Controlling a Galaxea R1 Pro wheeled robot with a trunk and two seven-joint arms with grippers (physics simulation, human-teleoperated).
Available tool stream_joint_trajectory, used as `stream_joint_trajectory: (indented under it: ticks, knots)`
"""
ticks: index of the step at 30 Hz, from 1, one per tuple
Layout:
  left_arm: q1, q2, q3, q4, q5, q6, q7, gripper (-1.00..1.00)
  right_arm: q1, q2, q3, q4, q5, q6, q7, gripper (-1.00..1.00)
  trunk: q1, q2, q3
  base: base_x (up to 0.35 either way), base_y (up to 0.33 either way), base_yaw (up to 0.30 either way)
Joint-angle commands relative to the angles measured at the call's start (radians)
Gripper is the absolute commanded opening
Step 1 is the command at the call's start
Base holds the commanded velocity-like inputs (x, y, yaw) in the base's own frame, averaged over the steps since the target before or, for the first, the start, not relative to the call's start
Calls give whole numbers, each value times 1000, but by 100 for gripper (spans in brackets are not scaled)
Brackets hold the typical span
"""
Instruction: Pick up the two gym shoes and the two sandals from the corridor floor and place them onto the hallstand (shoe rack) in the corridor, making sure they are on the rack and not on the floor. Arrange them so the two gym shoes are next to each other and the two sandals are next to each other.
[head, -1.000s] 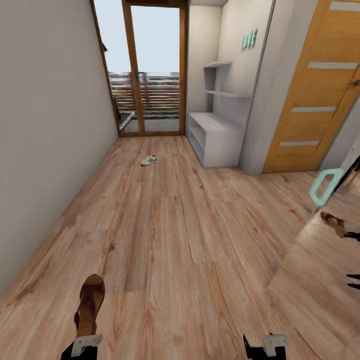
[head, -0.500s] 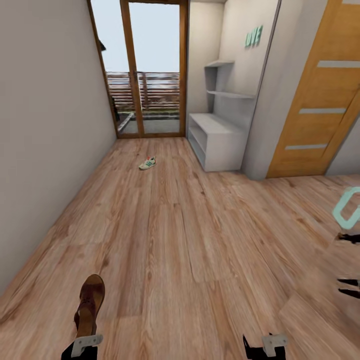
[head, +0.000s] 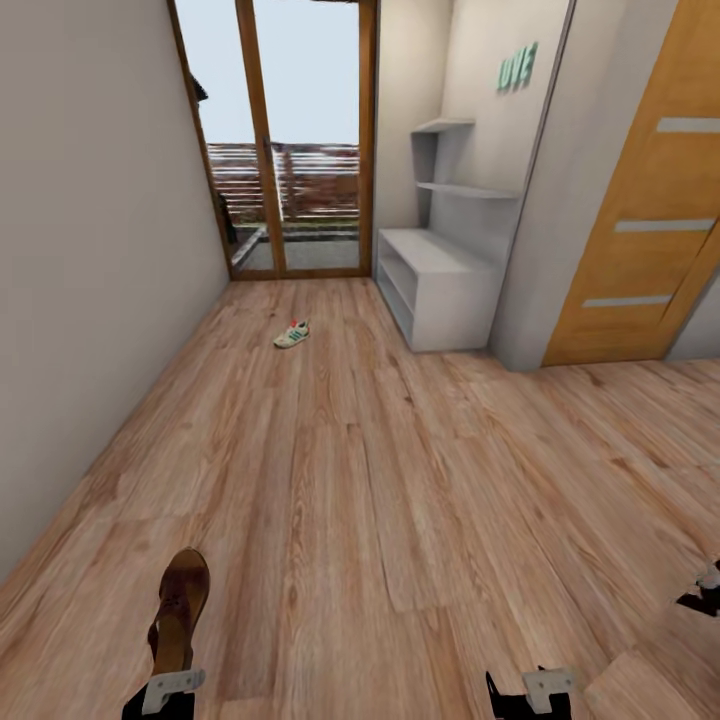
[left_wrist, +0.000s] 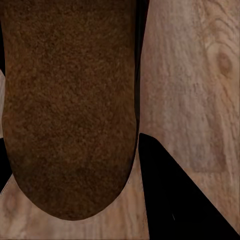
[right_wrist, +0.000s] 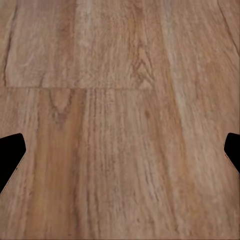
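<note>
Rack: low pale-grey hallstand (head: 437, 272) by the far right wall, both shelf rows bare.
Shoes counted: one white, teal-striped gym shoe (head: 292, 334) on the wood-plank floor (head: 380, 480); one dark-brown leather sandal (head: 178, 611) (held).
Left gripper (left_wrist: 75, 165): clamped on the sandal.
Right gripper (right_wrist: 120, 150): fingers spread.

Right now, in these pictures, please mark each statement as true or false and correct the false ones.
1. The left gripper holds a sandal. True.
2. The right gripper holds a gym shoe. False: its fingers are apart with only floor between them.
3. A gym shoe lies on the corridor floor. True.
4. Shoes already stand on the hallstand. False: none show on its top or in the visible shelves.
</note>
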Motion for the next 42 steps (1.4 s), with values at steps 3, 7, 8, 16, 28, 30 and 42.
stream_joint_trajectory:
  ticks: [3,7,8,16,28,30,42]
  knots:
    - [-1,0,0,1,5,-2,-2,-100,-1,1,-6,1,10,-3,0,100,0,0,-1,340,0,0]
    - [-1,0,0,1,5,-2,-2,-100,-1,1,-6,0,10,-3,-1,100,0,0,-1,340,0,0]
    - [-1,0,0,1,5,-2,-2,-100,-1,1,-6,0,10,-3,-1,100,0,0,-1,340,0,0]
    - [0,1,0,1,4,-2,-2,-100,-1,1,-7,0,8,-3,-5,100,0,0,-1,339,0,109]
    - [-1,1,0,1,4,-2,-2,-100,-1,0,-7,1,8,-3,-3,100,0,0,-1,339,0,151]
    - [-1,1,0,1,4,-2,-2,-100,-1,-2,-7,5,10,-3,-1,100,0,0,-1,339,0,12]
    - [-1,0,0,1,3,-2,-2,-100,-1,-6,-5,23,10,-3,0,100,0,0,-1,340,0,2]
